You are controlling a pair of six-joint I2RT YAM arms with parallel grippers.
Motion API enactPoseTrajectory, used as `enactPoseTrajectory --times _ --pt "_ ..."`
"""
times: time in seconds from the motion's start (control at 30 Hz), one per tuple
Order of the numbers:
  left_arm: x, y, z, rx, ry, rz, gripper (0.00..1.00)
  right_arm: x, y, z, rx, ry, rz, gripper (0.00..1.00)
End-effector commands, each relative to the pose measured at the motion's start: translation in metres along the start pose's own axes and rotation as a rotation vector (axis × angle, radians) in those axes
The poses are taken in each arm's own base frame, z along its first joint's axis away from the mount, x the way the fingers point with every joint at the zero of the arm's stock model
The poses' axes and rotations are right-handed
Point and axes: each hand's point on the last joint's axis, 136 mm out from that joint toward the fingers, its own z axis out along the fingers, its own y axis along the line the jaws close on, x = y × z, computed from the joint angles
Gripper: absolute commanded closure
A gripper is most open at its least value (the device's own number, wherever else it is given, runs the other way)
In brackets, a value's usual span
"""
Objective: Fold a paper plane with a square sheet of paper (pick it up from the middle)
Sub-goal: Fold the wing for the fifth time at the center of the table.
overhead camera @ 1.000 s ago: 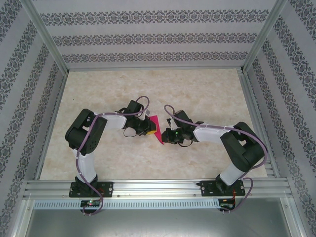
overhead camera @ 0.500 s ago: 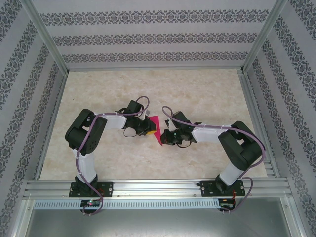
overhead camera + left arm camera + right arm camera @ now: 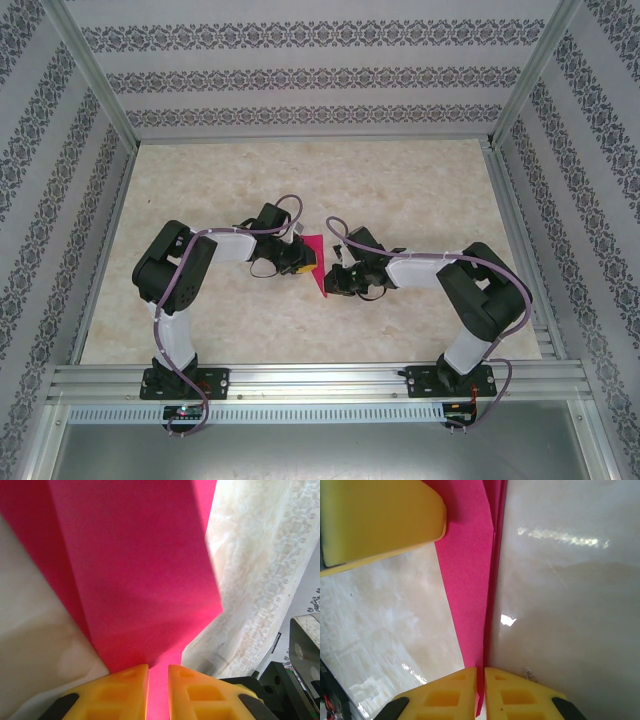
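Observation:
The paper plane (image 3: pixel 318 262) is a slim, pointed piece of folded magenta-pink paper, held off the table between the two arms. My left gripper (image 3: pixel 304 258) is part open at its wider end. In the left wrist view the yellow fingers (image 3: pixel 120 690) stand a little apart, with the paper plane (image 3: pixel 140 570) showing between them. My right gripper (image 3: pixel 332 281) is shut on the narrow pointed end. In the right wrist view the paper plane (image 3: pixel 470 580) runs edge-on down into the right gripper (image 3: pixel 480 682). A yellow finger of the left gripper (image 3: pixel 375 520) shows at the upper left.
The beige marbled table top (image 3: pixel 400 190) stretches around both arms. Aluminium frame rails (image 3: pixel 310 375) run along the near edge, and patterned walls (image 3: pixel 300 80) close in the back and sides. Purple cables (image 3: pixel 345 232) loop above each wrist.
My right arm has slid a little to the left, bringing its gripper closer onto the plane's pointed end. The left arm has stayed where it was, and the paper's pointed end has shifted a little to the left.

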Motion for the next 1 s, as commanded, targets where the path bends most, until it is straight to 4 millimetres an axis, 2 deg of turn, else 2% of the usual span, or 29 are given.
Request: enactPoseTrajectory --times 0.0,0.27,0.67,0.97 --pt "0.006 0.012 0.003 -0.054 0.009 -0.003 0.81 0.001 0.011 -0.008 -0.022 -0.009 -0.031 0.86" --pt "0.006 0.013 0.003 -0.054 0.009 -0.003 0.81 0.002 0.021 -0.011 -0.055 -0.008 -0.039 0.84" --pt "0.007 0.014 0.004 -0.057 0.010 -0.006 0.81 0.008 0.017 -0.006 -0.042 0.011 -0.029 0.84" --pt "0.007 0.016 0.005 -0.059 0.011 -0.006 0.81 0.015 0.015 0.002 -0.035 0.038 -0.029 0.89"
